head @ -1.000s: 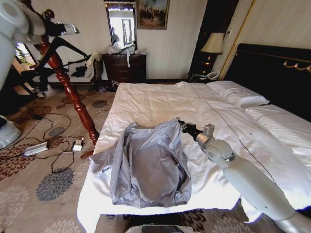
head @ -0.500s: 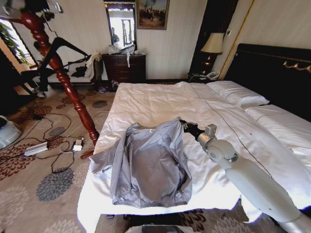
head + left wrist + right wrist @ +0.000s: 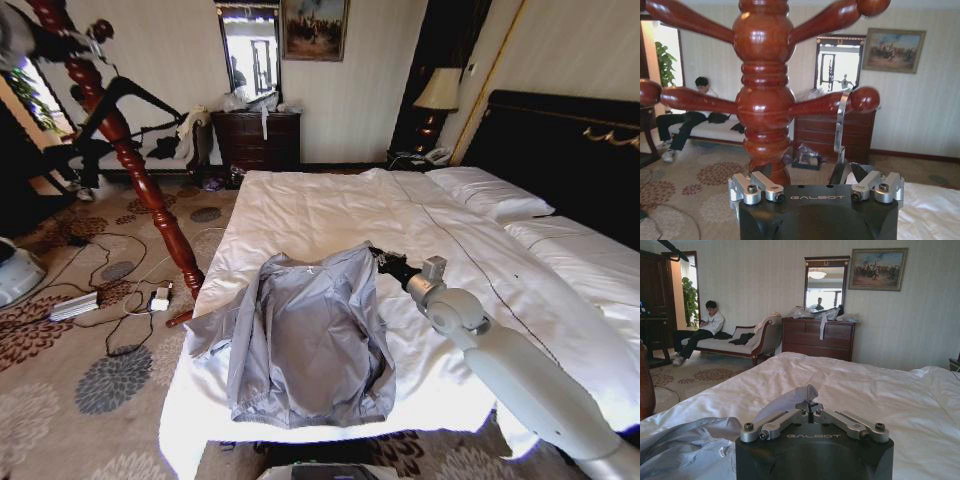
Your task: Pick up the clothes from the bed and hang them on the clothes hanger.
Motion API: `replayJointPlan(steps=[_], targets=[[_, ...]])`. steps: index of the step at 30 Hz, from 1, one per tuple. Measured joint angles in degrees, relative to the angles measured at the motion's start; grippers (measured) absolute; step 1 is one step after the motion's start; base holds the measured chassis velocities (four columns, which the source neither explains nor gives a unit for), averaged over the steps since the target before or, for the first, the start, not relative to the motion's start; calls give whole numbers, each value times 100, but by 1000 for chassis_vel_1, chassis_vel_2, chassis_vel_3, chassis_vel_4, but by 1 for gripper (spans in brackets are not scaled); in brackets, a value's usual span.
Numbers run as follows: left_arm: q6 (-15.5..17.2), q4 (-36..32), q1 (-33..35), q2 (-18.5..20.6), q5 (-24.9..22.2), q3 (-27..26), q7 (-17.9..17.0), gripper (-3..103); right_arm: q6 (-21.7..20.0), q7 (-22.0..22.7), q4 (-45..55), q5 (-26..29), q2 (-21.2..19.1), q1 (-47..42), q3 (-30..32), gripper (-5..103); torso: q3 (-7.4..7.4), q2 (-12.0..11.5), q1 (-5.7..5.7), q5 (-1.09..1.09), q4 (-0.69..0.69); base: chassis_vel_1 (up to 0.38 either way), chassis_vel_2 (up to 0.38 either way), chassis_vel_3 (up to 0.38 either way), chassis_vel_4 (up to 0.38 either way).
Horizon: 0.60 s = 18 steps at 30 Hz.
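The pale grey jacket [image 3: 310, 340] lies spread on the white duvet of the bed [image 3: 330, 205], near its foot. At the jacket's shoulder edge my right gripper [image 3: 378, 258] is shut on a raised fold of the grey fabric [image 3: 790, 401]. The black clothes hanger [image 3: 140, 95] hangs on the red-brown wooden coat stand [image 3: 130, 160] left of the bed. Its metal hook [image 3: 841, 117] sits over a peg of the stand. My left gripper [image 3: 816, 186] is up at the stand just below that hook, jaws spread, holding nothing.
Cables and a power strip [image 3: 75, 305] lie on the patterned carpet by the stand's foot. A dark dresser [image 3: 258, 140] with a mirror stands at the far wall. Pillows [image 3: 490, 192], the black headboard [image 3: 560, 150] and a lamp [image 3: 437, 90] are to the right.
My left arm has moved to the left by the coat stand. The hanger stays on the stand. Right gripper and jacket have barely moved.
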Motion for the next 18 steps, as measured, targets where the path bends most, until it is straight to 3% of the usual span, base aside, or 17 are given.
replayJointPlan(steps=[8, 18], targets=[[-6, 445, 12, -386, 8, 228, -62, 89, 2, 7, 1, -8, 5, -32, 5, 0, 1, 0, 0, 2, -2, 0, 0, 0, 0], [-9, 547, 207, -423, 77, 270, -186, 88, 15, 8, -10, -19, -27, -56, 19, 0, 0, 0, 0, 1, 0, 0, 0, 0, 0]])
